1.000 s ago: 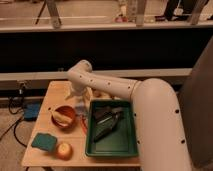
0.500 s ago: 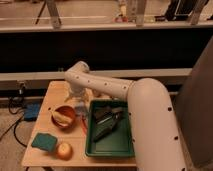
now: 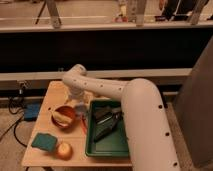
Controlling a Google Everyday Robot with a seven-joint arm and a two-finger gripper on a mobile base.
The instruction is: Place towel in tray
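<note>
A teal folded towel (image 3: pixel 45 141) lies flat at the front left of the wooden table (image 3: pixel 50 97). The green tray (image 3: pixel 107 142) sits at the front right of the table and holds dark utensils (image 3: pixel 106 121). My gripper (image 3: pixel 80 107) hangs below the white arm (image 3: pixel 100 89), low between a brown bowl and the tray's left rim. It is well behind and to the right of the towel. Nothing shows in it.
The brown bowl (image 3: pixel 64 116) with pale food stands left of the tray. A round yellow-orange fruit (image 3: pixel 64 149) lies beside the towel at the front edge. A blue box (image 3: pixel 31 111) and cables lie on the floor to the left. A dark wall runs behind.
The arm's elbow has shifted slightly to the left and down; the gripper stays between the bowl and the tray. The towel has not moved.
</note>
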